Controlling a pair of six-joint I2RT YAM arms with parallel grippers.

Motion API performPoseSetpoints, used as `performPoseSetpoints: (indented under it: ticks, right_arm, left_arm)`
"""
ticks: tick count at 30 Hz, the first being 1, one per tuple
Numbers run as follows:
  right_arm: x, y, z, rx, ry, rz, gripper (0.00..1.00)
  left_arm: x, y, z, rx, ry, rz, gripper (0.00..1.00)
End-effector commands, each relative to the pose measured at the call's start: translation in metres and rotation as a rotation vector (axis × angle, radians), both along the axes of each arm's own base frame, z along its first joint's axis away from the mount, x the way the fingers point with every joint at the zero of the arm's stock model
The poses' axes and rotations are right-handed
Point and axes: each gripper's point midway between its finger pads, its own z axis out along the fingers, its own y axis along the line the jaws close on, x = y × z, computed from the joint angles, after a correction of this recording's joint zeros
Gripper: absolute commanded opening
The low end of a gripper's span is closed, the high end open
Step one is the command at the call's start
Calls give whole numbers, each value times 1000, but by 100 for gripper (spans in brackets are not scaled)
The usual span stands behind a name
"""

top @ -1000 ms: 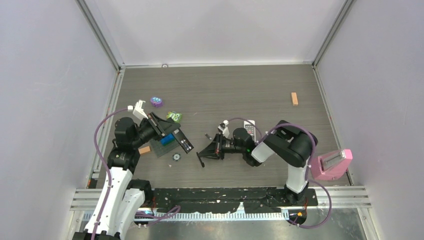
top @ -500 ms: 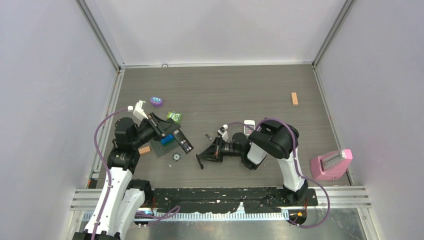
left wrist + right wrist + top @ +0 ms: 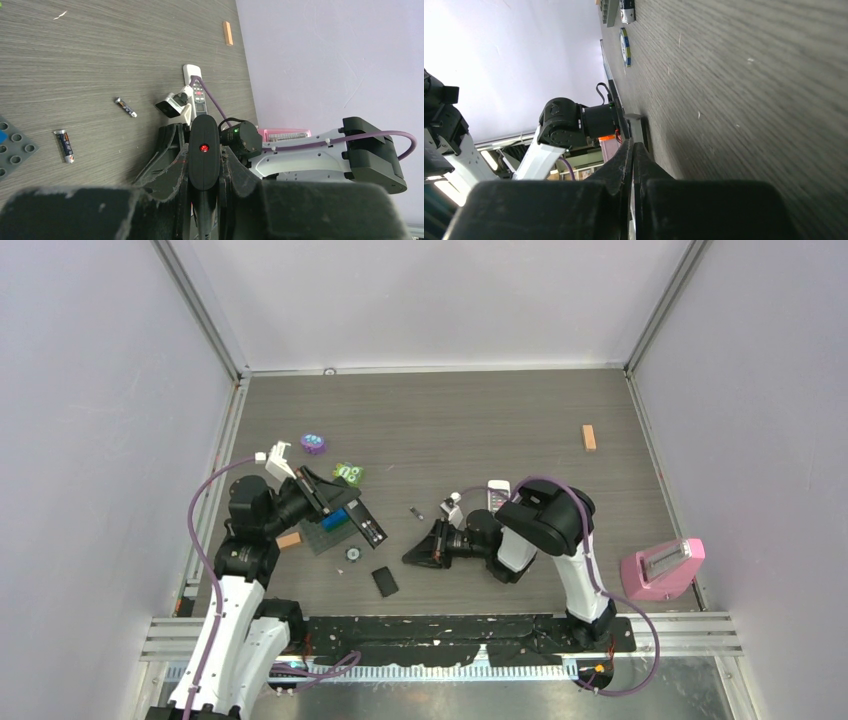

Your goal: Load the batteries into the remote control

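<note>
Right pincer has let go of the black cover it was carrying half a second ago. The cover now lies flat on the table by the near edge, between my two arms. That pincer is closed tight on nothing, its tips low over the wood just right of the cover. Left pincer unchanged: clamped on the black remote, held up off the table toward the left edge. No cells picked up yet. One battery lies just beside the grey plate, and a second battery lies nearer mid-table, both apart from the remote. Reading: with the cover off and set aside, the bay should be open. The right pincer is free to fetch a cell next, though I can't see the bay itself.
</note>
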Motion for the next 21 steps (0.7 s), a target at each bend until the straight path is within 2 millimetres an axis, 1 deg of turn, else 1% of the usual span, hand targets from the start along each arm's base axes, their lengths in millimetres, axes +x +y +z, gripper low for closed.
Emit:
performPoseSetpoints:
  ticks: [1, 3, 4, 5, 6, 7, 8, 9, 10, 11, 12, 13, 14, 15, 16, 17, 19, 20, 21]
  right_arm:
    - [2, -20, -32, -130, -37, -31, 8]
    - [3, -21, -29, -131, -60, -18, 10]
    - [5, -19, -23, -123, -82, -13, 11]
    - [2, -21, -27, -149, -97, 5, 14]
    - [5, -19, -17, -141, -134, 12, 17]
    - [3, -21, -22, -179, -156, 33, 19]
    - [6, -16, -8, -166, -209, 41, 23]
    - [5, -18, -5, -204, -254, 69, 26]
    - [8, -10, 2, -221, -307, 79, 30]
    - [3, -15, -1, -299, -355, 124, 31]
    - [0, -13, -7, -399, -366, 148, 35]
    - [2, -11, 3, -436, -479, 179, 36]
    - [0, -9, 2, -537, -507, 194, 38]
    - [2, -8, 6, -579, -583, 223, 40]
    - [3, -2, 13, -623, -648, 254, 42]
    - [2, 2, 14, -628, -672, 274, 43]
    - [-4, 19, 23, -586, -741, 355, 46]
    - [-4, 21, 20, -585, -786, 395, 46]
    - [-6, 28, 24, -573, -826, 417, 47]
  left_arm:
    - [-1, -1, 17, 1, -59, -6, 0]
    - [-1, -1, 18, 1, -62, -5, 0]
    - [-1, 0, 18, 1, -60, -4, 0]
    - [-2, 0, 19, 2, -63, -3, 0]
    - [-2, 0, 19, 2, -63, -1, 0]
    - [-2, 0, 20, 3, -64, 2, 0]
    - [-3, 1, 21, 4, -67, 5, 0]
    - [-3, 1, 23, 5, -69, 7, 0]
    - [-4, 2, 26, 8, -76, 12, 0]
    - [-5, 3, 30, 11, -85, 17, 0]
    - [-5, 4, 34, 14, -90, 24, 0]
    - [-6, 6, 39, 20, -94, 39, 0]
    - [-6, 8, 44, 25, -95, 56, 0]
    - [-7, 11, 48, 29, -90, 72, 0]
    - [-7, 14, 52, 30, -81, 95, 0]
    - [-9, 16, 54, 30, -56, 115, 0]
    - [-10, 22, 61, 21, -19, 167, 0]
    - [-10, 26, 63, 15, 6, 199, 0]
    - [-10, 29, 66, 10, 20, 225, 0]
